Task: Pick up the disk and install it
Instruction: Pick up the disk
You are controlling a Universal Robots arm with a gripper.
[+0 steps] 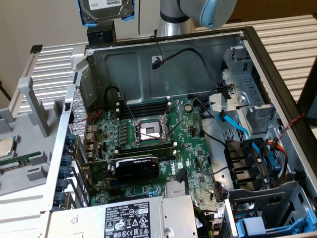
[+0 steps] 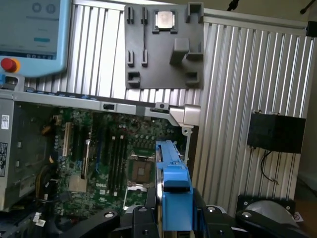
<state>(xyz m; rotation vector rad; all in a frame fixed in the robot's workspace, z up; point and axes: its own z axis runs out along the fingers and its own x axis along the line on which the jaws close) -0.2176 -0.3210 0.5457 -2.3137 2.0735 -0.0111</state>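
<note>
Hovering high above the open case (image 1: 148,62), gripper (image 2: 176,212) clasping the disk (image 1: 106,9).

Ribbed metal tabletop (image 1: 290,39) carries the open computer case (image 1: 148,69) dead centre, grey fixture plate (image 1: 25,183) lying at nine o'clock

Open computer case (image 1: 148,69) on the ribbed bench (image 1: 52,69): motherboard (image 1: 195,148) central, power supply (image 1: 163,215) at six o'clock, blue drive tray (image 1: 257,227) at five, processor chip (image 1: 6,147) at nine.
</note>
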